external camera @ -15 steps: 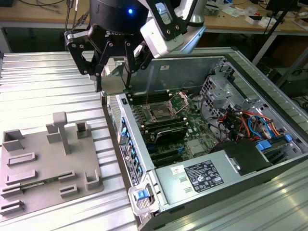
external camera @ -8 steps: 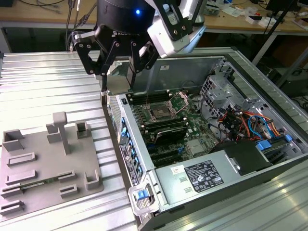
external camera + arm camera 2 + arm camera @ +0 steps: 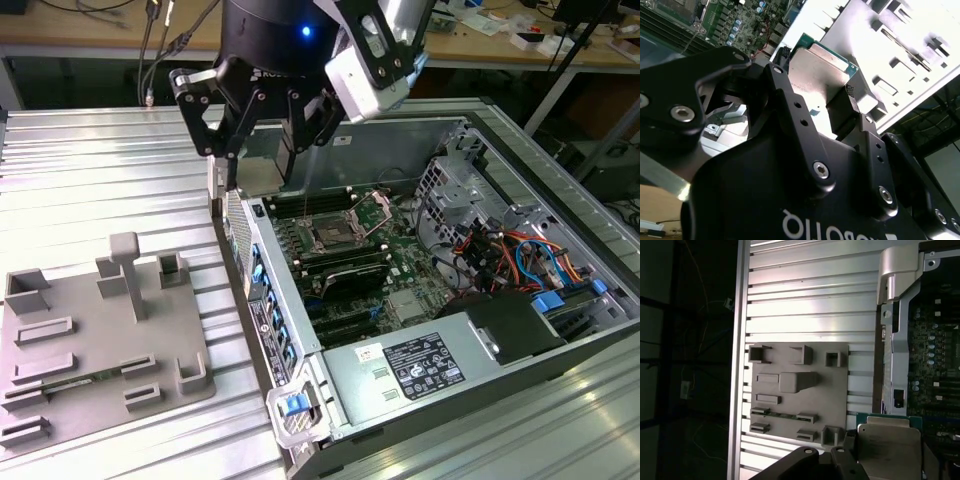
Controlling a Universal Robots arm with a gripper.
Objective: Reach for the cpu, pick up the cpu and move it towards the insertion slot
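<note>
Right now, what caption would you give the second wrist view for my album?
The gripper grips the silvery square chip, green circuit board beyond.

We see the black gripper [image 3: 260,162] hanging over the open computer case's [image 3: 265,300] wall, between the grey fixture tray [image 3: 90,330] and the insertion slot [image 3: 330,237]. The tray lies on the ribbed metal table [image 3: 100,180].

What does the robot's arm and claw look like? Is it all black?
Mostly black, yes. The claw is made of shiny black bars joined with round silver bolts, with white letters on its body. In the exterior view, the arm's round black wrist has a small blue light, and a pale grey box is fixed beside it.
</note>
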